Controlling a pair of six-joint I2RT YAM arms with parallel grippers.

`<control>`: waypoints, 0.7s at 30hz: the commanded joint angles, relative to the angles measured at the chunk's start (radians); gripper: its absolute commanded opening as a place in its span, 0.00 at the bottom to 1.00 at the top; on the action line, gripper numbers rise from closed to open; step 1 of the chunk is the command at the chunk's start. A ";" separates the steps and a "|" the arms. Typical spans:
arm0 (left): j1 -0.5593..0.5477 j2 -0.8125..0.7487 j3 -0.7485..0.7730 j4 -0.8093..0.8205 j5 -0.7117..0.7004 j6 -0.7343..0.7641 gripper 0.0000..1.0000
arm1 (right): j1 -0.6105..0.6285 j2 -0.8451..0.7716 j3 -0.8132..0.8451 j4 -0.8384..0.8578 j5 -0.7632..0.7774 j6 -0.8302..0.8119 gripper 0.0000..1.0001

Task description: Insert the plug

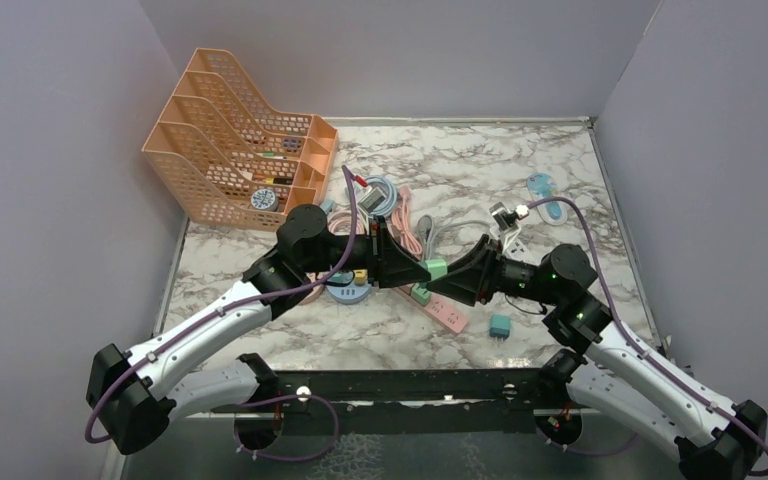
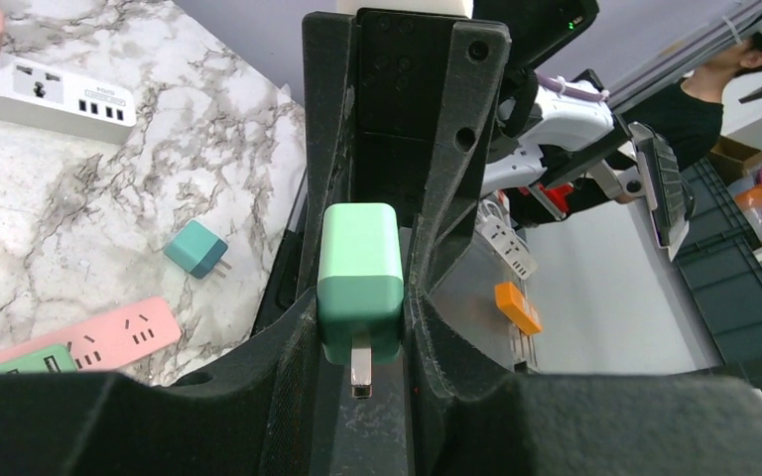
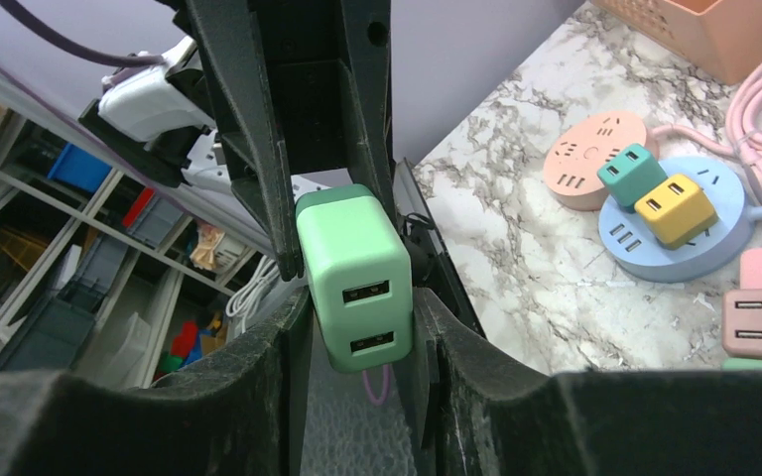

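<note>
The left gripper (image 2: 360, 332) clamps the plug (image 2: 359, 263) at its pronged end. The right gripper (image 3: 362, 332) clamps its USB end.

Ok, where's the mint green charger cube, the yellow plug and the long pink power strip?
mint green charger cube (image 3: 357, 283), right wrist view, USB-port face.
yellow plug (image 3: 673, 206), right wrist view, top face.
long pink power strip (image 2: 119, 335), left wrist view, socket face.
</note>
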 commanded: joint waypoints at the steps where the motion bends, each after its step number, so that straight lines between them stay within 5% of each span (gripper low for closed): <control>1: -0.012 -0.010 0.037 0.046 0.052 0.030 0.25 | 0.006 -0.007 -0.010 0.124 -0.060 -0.006 0.01; 4: -0.012 -0.014 0.039 0.024 0.047 0.051 0.32 | 0.006 -0.004 -0.010 0.119 -0.060 -0.020 0.01; 8: -0.012 -0.037 0.057 -0.107 -0.071 0.112 0.63 | 0.006 0.009 0.030 0.024 -0.042 -0.109 0.01; 11: -0.013 -0.074 0.071 -0.217 -0.226 0.152 0.77 | 0.006 0.042 0.086 -0.149 0.019 -0.250 0.01; 15: -0.013 -0.122 0.090 -0.332 -0.415 0.183 0.83 | 0.006 0.101 0.169 -0.374 0.113 -0.452 0.01; 21: -0.012 -0.145 0.128 -0.467 -0.637 0.211 0.85 | 0.006 0.168 0.194 -0.490 0.245 -0.591 0.01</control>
